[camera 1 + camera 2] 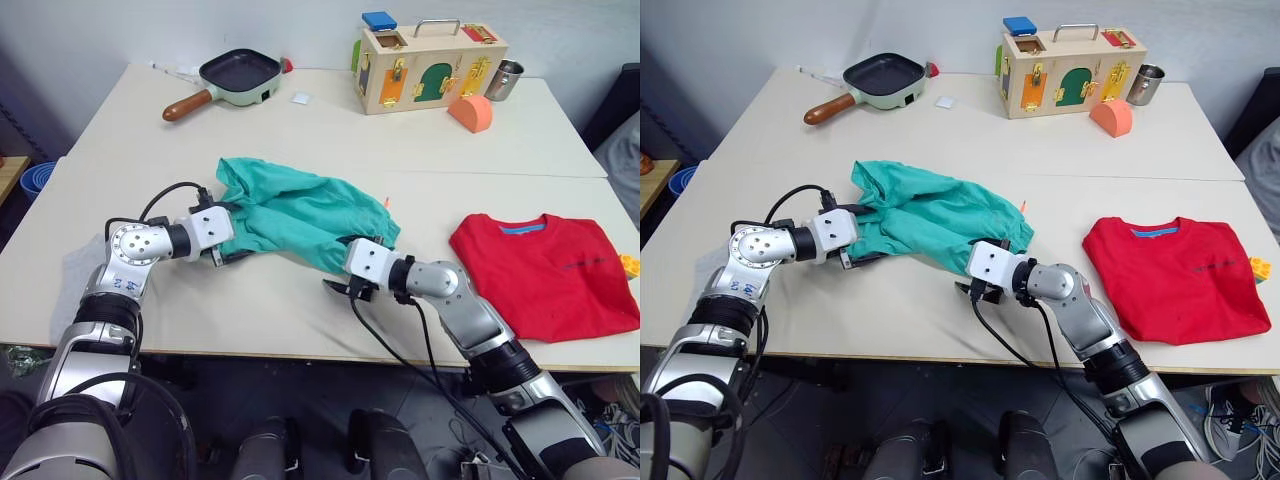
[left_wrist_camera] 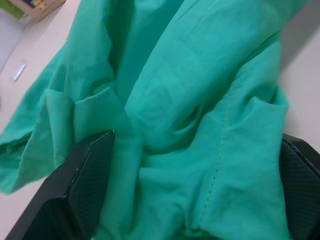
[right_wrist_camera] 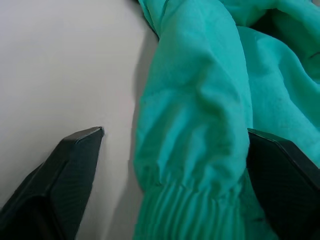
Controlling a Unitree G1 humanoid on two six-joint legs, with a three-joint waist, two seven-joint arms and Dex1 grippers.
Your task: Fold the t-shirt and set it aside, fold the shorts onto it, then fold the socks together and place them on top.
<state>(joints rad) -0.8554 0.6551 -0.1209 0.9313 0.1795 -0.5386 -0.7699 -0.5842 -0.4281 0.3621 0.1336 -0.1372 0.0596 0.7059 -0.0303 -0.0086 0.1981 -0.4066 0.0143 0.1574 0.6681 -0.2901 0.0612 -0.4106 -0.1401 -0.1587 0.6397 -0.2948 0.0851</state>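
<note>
Beside the folded t-shirt point(image 1: 545, 270), toward the bench point(image 1: 420, 140) middle, the shorts point(image 1: 300, 215) lie crumpled. I judge the shorts are not yet in hand. Left gripper point(image 2: 190, 190) and right gripper point(image 3: 170, 185) both have jaws wide open, straddling cloth, gripping nothing. Next: close and spread. Long axis runs diagonally, its near end closest to the t-shirt.
</note>
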